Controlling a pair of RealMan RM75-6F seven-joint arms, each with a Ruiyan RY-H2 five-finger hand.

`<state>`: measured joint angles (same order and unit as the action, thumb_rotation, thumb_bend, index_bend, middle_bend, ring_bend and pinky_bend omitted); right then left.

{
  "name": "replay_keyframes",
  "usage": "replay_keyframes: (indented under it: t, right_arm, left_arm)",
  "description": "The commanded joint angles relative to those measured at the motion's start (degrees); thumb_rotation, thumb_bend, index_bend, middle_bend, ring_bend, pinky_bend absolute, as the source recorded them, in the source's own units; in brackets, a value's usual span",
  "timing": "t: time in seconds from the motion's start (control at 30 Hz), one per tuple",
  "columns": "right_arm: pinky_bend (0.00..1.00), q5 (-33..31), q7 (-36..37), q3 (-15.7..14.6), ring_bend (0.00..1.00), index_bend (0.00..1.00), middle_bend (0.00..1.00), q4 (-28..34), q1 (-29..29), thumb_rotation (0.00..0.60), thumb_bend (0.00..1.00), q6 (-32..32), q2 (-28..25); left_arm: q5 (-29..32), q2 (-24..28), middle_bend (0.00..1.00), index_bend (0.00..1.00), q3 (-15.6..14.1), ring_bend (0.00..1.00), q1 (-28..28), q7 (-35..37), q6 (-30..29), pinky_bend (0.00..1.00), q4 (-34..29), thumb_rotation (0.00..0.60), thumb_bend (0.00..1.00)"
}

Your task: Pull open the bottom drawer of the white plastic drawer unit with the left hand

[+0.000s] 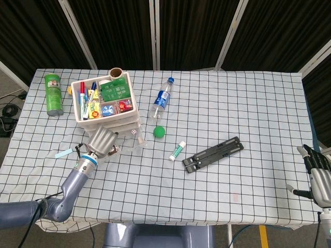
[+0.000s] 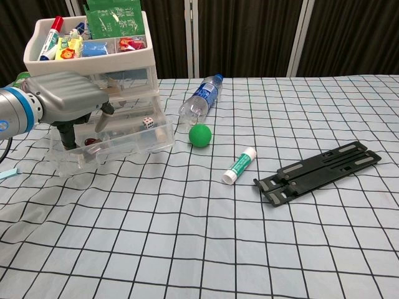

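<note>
Robot lab / teleop data-collection setup, not a home or office. Evidence: bench (image 1: 232, 103) covered by a black-grid white cloth (image 2: 206, 249), backdrop of black curtains (image 1: 119, 31) split by pale frame posts (image 1: 153, 31) from 10 to 2 o'clock. Bare floor with loose cables (image 1: 8, 111) at 9 o'clock. Props are a random test mix: drawer unit (image 1: 106, 106) stuffed with markers and small parts at 10 o'clock, green can (image 1: 53, 94) further out at 10, water bottle (image 1: 162, 99) and green ball (image 1: 159, 132) near centre, glue stick (image 1: 177, 150), folded black stand (image 1: 213, 154) at 4 o'clock. Metal robot hand (image 2: 65, 103) on a jointed arm at the drawers; second robot hand (image 1: 318, 175) off the bench edge at 4 o'clock.
</note>
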<state>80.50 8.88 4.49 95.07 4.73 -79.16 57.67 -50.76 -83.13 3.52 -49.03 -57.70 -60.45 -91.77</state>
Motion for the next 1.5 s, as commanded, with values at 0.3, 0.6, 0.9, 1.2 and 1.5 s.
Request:
replay_keyframes:
  t: [0.3, 0.6, 0.9, 1.2, 1.5]
  right_arm:
    - [0.00, 0.0, 0.1, 0.0, 0.00, 0.00, 0.00, -0.1, 0.0, 0.600, 0.02, 0.1, 0.0]
    - [0.00, -0.1, 0.9, 0.2, 0.00, 0.00, 0.00, -0.2, 0.0, 0.600, 0.02, 0.1, -0.1]
    - [0.00, -0.1, 1.4, 0.2, 0.00, 0.00, 0.00, -0.4, 0.0, 0.600, 0.02, 0.0, -0.2]
    - [0.00, 0.0, 1.4, 0.3, 0.00, 0.00, 0.00, -0.4, -0.1, 0.600, 0.02, -0.1, -0.2]
    - [0.00, 0.1, 1.7, 0.3, 0.00, 0.00, 0.00, -0.4, -0.1, 0.600, 0.02, -0.2, -0.3]
  left_arm:
    - [2.2, 0.2, 1.00, 0.49, 0.0, 0.95, -1.0, -1.1, 0.0, 0.86, -0.7, 0.600, 0.12]
    - [5.8, 1.3, 1.00, 0.49, 0.1, 0.95, -2.5, -3.0, 0.2, 0.86, -2.4, 0.600, 0.13]
    - [8.5, 1.4, 1.00, 0.49, -1.0, 0.95, -3.8, -4.6, 0.2, 0.86, -2.7, 0.600, 0.13]
    - [9.2, 0.8, 1.00, 0.49, -1.5, 0.95, -4.6, -4.6, -0.3, 0.86, -2.3, 0.600, 0.20]
    - [10.6, 0.0, 1.00, 0.48, -1.8, 0.95, -5.3, -4.1, -0.2, 0.86, -1.4, 0.600, 0.31]
